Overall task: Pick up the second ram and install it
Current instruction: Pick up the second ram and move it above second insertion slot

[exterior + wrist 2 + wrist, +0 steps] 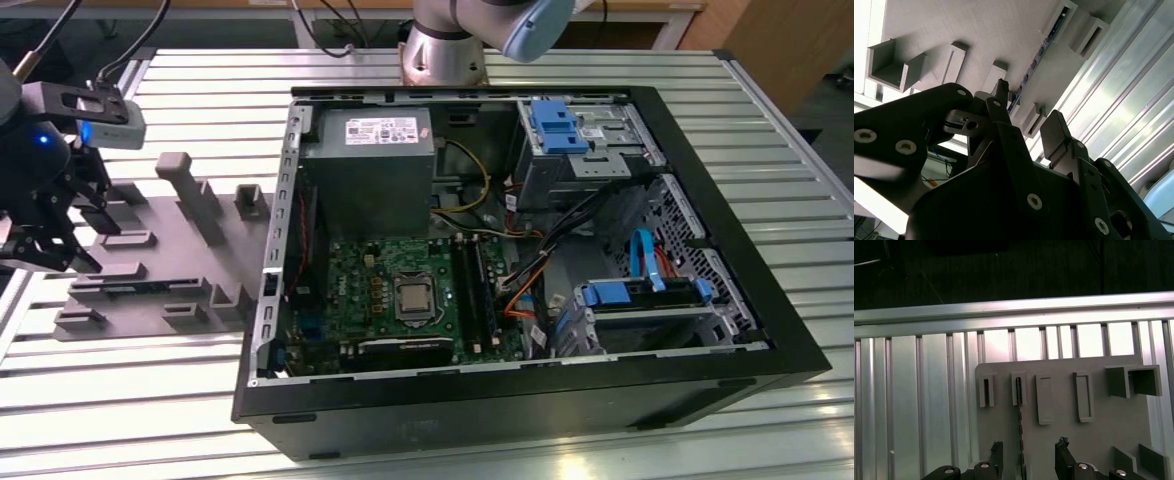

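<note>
The second ram (1019, 427) stands on edge in the grey holder plate (1104, 435), a thin dark strip running out of one slot. In the second wrist view the second ram (1035, 62) shows bluish between two grey blocks. My gripper (1029, 451) hovers above it, open, one black fingertip (996, 450) on each side of the stick and clearly apart from it. In the exterior view my gripper (51, 255) hangs at the far left over the holder plate (187, 245), where the ram (134, 288) lies low in its slot.
The open computer case (534, 400) fills the middle of the slatted metal table (134, 400). Inside lie the motherboard (360, 275) with black memory slot rails (474, 285), a power supply (367, 160) and blue drive clips (554, 125). Upright grey posts (194, 195) rise from the plate.
</note>
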